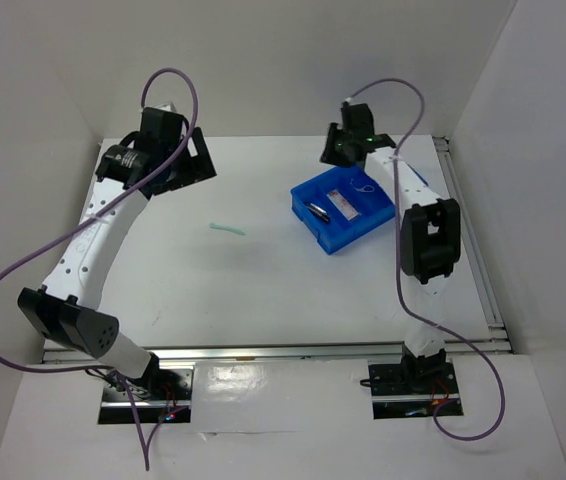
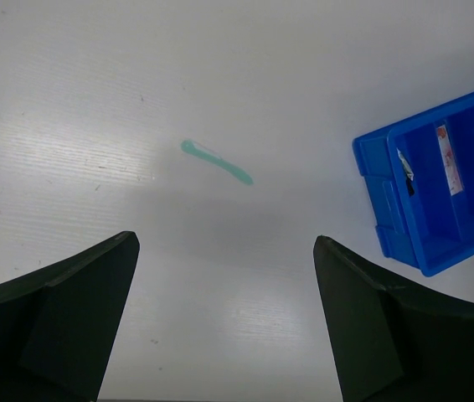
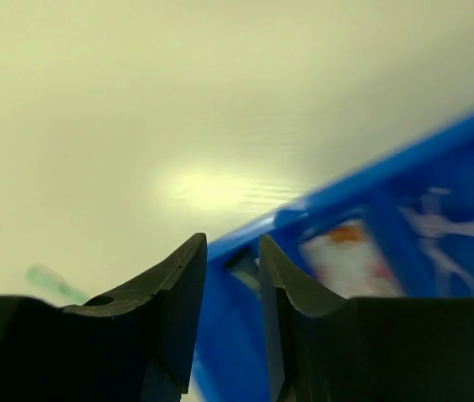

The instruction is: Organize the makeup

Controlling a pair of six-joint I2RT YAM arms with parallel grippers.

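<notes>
1. Nearest the arm bases, the table [image 1: 293, 290] in front of the blue bin [image 1: 335, 238] carries no makeup that I can see.
2. The mint-green stick [image 1: 228, 229] lies flat on the table, well to the left of the bin and apart from it. It is the only piece I can see outside the bin. The left wrist view shows it lying at a slant [image 2: 216, 162], ahead of the fingers.
3. The bin sits right of centre, turned at an angle. In it lie a slim black tube [image 1: 318, 212] in the compartment nearest the stick, a clear pinkish packet [image 1: 341, 203] beside it, and a white looped piece [image 1: 363, 186] in the far-right part. I cannot make out other pieces in it.
4. The left gripper [image 2: 224, 243] hangs above the table, to the far left of the bin. Its jaws are spread wide with nothing between them, and the stick is beyond them, not yet reached.
5. The right gripper [image 3: 231, 243] hovers just past the bin's far-left corner. Its jaws are narrow, with only a slim gap, and nothing shows in it. Its view is blurred, but the packet [image 3: 350, 260] and the bin's rim [image 3: 404, 163] show close by.
6. Judgement: sorting looks nearly done, and the step in hand is fetching the stick, most likely with the right arm.
7. The next move calls for bringing the right gripper's jaws down over the stick, turned so they close across its thin width. They must go low enough to pinch so flat a thing, then carry it right to the bin.
</notes>
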